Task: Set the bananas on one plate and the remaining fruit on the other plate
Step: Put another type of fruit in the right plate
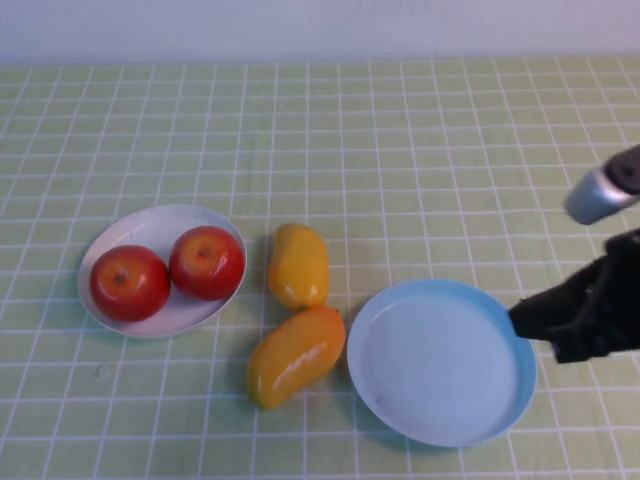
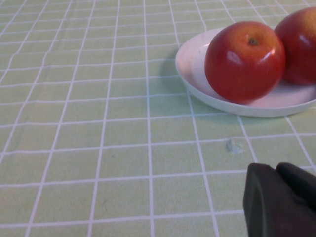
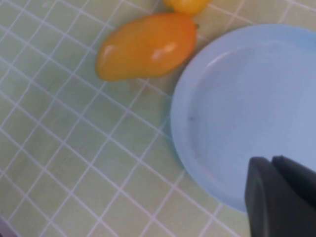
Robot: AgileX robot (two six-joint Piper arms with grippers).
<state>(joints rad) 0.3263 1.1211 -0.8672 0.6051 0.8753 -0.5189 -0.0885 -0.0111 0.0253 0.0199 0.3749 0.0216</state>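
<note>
Two red apples (image 1: 129, 282) (image 1: 207, 262) lie together in the white plate (image 1: 148, 222) at the left. Two yellow-orange bananas (image 1: 298, 264) (image 1: 295, 355) rest on the cloth between the plates, the nearer one touching the rim of the light blue plate (image 1: 440, 430), which holds nothing. My right gripper (image 1: 520, 316) hangs shut and empty at the blue plate's right edge; in its wrist view (image 3: 270, 163) the blue plate (image 3: 197, 148) and a banana (image 3: 146, 45) show. My left gripper (image 2: 276, 170) is shut and empty, low over the cloth short of the white plate (image 2: 197, 79) and an apple (image 2: 244, 60). It is out of the high view.
A green cloth with a white grid (image 1: 400, 150) covers the table. A pale wall runs along the far edge. The right arm's silver joint (image 1: 598, 192) stands beyond the blue plate's back right.
</note>
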